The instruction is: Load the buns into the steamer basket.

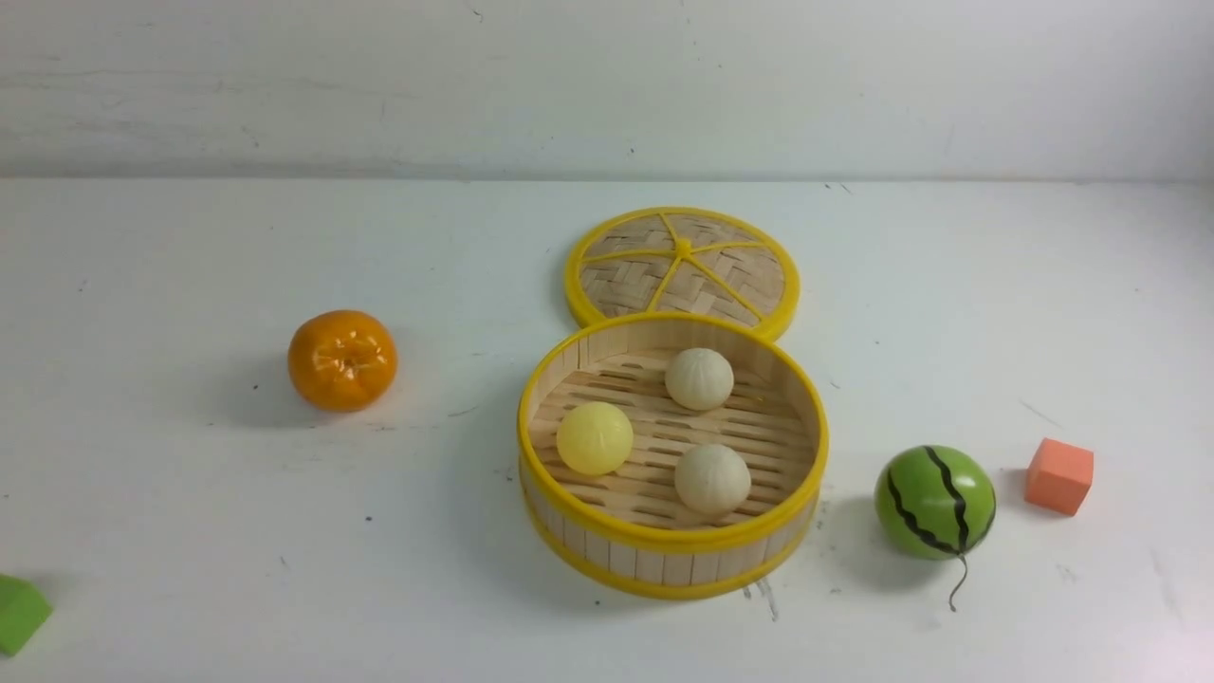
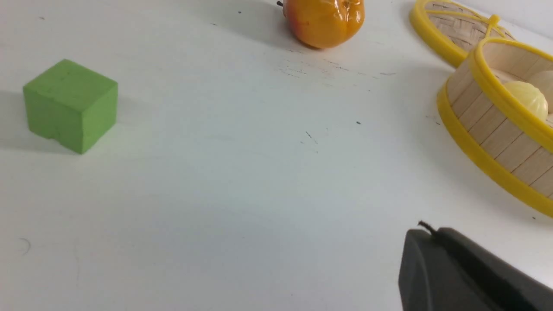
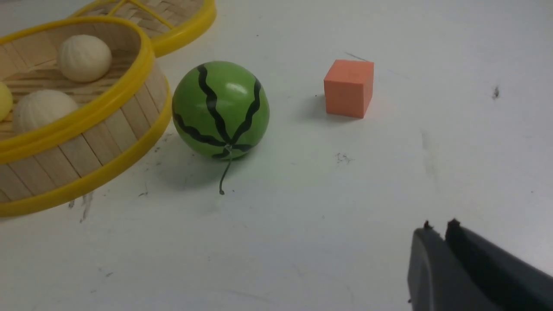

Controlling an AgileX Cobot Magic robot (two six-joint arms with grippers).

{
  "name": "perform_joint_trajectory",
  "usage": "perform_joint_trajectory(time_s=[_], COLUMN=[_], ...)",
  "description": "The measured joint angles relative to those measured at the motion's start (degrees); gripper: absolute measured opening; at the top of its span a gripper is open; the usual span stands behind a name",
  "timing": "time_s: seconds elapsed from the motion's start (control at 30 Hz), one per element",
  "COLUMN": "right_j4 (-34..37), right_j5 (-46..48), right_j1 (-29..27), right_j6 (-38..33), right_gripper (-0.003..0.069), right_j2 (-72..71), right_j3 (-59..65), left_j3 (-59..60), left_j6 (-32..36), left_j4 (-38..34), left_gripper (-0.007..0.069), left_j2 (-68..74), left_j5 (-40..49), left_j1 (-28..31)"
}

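Observation:
The steamer basket (image 1: 671, 543) stands mid-table with all three buns on its slatted floor: a pale yellow bun (image 1: 595, 437) on the left, one cream bun (image 1: 699, 378) at the back and another cream bun (image 1: 712, 479) at the front. Neither arm shows in the front view. In the left wrist view my left gripper (image 2: 425, 231) is shut and empty over bare table, with the basket (image 2: 488, 129) well off to one side. In the right wrist view my right gripper (image 3: 440, 226) has its fingers all but together, holds nothing, and is apart from the basket (image 3: 108, 125).
The woven lid (image 1: 683, 261) lies flat just behind the basket. A glossy tangerine (image 1: 342, 359) sits to the left and a green cube (image 1: 19, 612) at the front left edge. A watermelon ball (image 1: 935, 502) and an orange cube (image 1: 1059, 475) sit to the right.

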Motion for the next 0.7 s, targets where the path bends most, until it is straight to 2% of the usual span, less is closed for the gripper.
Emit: perform_joint_trajectory(time_s=[0.7], right_j4=[0.0], right_j5=[-0.06], right_j1=[0.0], right_j6=[0.0], right_gripper=[0.0079], right_j2=[0.0], right_j3=[0.0], left_j3=[0.0], left_j6=[0.0], left_j4=[-0.06], left_gripper=[-0.0013], left_j2=[0.0], left_j5=[0.0], left_j1=[0.0])
